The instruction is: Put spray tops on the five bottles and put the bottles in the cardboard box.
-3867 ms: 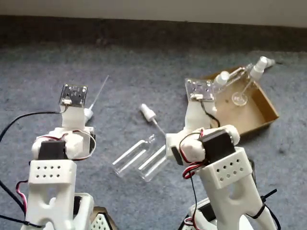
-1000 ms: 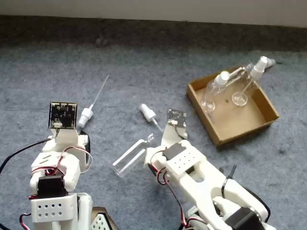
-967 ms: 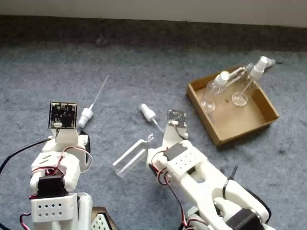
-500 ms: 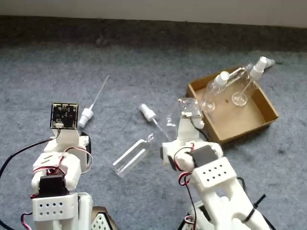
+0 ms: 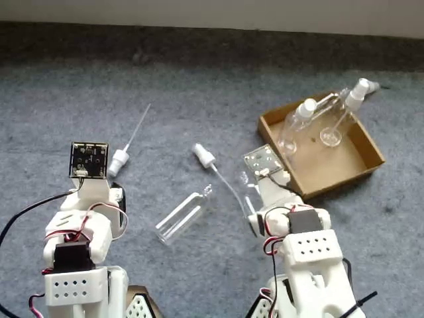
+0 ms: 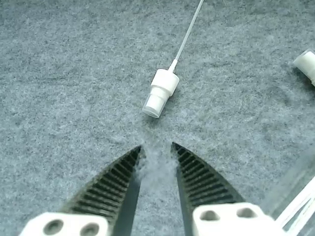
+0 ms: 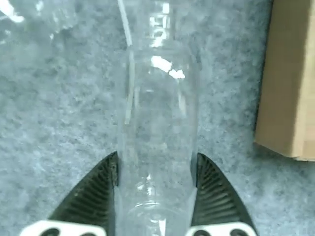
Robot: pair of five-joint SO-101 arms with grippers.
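Observation:
My right gripper (image 7: 156, 158) is shut on a clear bottle (image 7: 157, 113) with no top, held above the carpet beside the cardboard box (image 7: 288, 78). A second clear bottle (image 5: 182, 217) lies on the carpet between the arms. One spray top (image 5: 204, 156) lies ahead of it, its long tube (image 5: 228, 182) running toward the right arm (image 5: 295, 228). My left gripper (image 6: 156, 147) is open, low over the carpet, just short of another spray top (image 6: 160, 92). Inside the cardboard box (image 5: 361, 165) three bottles (image 5: 298, 122) with spray tops lean against the walls.
Grey carpet covers the whole work area, with a dark strip (image 5: 199, 40) along the far edge. The left arm's base (image 5: 76, 265) and the right arm's base (image 5: 311, 278) stand at the near edge. Another spray top lies between the left spray top (image 5: 118, 161) and the box.
The right arm has lifted one of the two lying bottles and swung right, toward the box. The left arm drew back earlier and has since kept still.

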